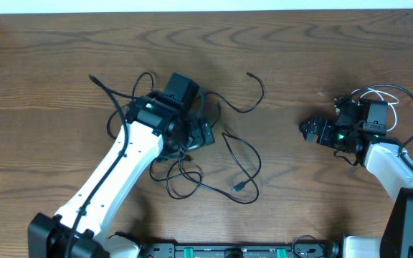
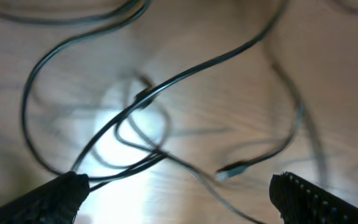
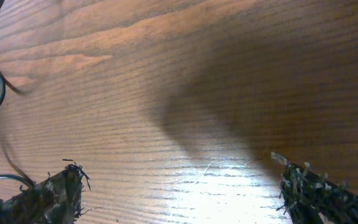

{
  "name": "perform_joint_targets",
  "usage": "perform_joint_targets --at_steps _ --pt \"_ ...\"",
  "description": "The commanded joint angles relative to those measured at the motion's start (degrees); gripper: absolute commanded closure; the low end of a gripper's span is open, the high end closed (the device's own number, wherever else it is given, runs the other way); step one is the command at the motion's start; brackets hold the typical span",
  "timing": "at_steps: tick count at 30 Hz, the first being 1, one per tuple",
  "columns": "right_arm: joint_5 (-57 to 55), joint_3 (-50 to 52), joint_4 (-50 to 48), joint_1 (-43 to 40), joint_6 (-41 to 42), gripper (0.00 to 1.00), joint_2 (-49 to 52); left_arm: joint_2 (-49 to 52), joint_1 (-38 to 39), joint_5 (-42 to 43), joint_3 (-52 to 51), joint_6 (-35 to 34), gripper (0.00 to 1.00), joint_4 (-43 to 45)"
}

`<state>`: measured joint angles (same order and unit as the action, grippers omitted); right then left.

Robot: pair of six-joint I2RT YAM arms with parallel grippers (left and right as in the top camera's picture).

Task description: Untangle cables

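Thin black cables (image 1: 224, 147) lie tangled in loops on the wooden table at centre left. One plug end (image 1: 239, 188) lies at the front, and another end (image 1: 250, 74) curls to the back. My left gripper (image 1: 203, 133) hovers over the tangle. In the left wrist view it (image 2: 176, 194) is open, with crossing black cables (image 2: 143, 98) and a small plug (image 2: 231, 172) below it, and a strand runs below its left finger. A thin white cable (image 1: 383, 92) loops by my right wrist. My right gripper (image 1: 309, 130) is open over bare wood (image 3: 179, 186).
My left arm's own black cable bends out to the far left of the tangle. The light table edge (image 1: 206, 6) runs along the back. The arm bases and a black rail (image 1: 228, 251) sit at the front edge.
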<state>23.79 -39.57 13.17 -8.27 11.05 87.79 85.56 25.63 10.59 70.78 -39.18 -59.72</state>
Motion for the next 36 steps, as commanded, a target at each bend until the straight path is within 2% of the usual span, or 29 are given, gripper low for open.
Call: perform_joint_targets --at_steps 1,3,6,11,16,20,23,36 --pt "0.33 0.00 -0.09 0.28 -0.85 0.01 0.20 1.27 0.11 -2.25 -3.58 -0.37 0.02 -1.29" --pt "0.33 0.00 -0.09 0.28 -0.85 0.01 0.20 1.29 0.11 -2.25 -5.86 -0.35 0.01 -1.11" --pt "0.33 0.00 -0.09 0.28 -0.85 0.01 0.20 1.31 0.11 -2.27 -9.25 -0.35 0.11 -1.07" --pt "0.33 0.00 -0.09 0.28 -0.85 0.01 0.20 1.31 0.11 -2.78 -13.79 -0.28 0.15 -1.09" --pt "0.33 0.00 -0.09 0.28 -0.85 0.01 0.20 1.31 0.11 -7.28 -16.52 -0.28 0.20 -1.11" --pt "0.33 0.00 -0.09 0.28 -0.85 0.01 0.20 1.29 0.11 -12.41 -17.46 -0.31 0.39 -1.11" --pt "0.33 0.00 -0.09 0.28 -0.85 0.01 0.20 1.31 0.11 -16.74 -17.84 -0.31 0.48 -1.09" --pt "0.33 0.00 -0.09 0.28 -0.85 0.01 0.20 1.29 0.04 -40.44 -18.08 -0.31 0.49 -1.33"
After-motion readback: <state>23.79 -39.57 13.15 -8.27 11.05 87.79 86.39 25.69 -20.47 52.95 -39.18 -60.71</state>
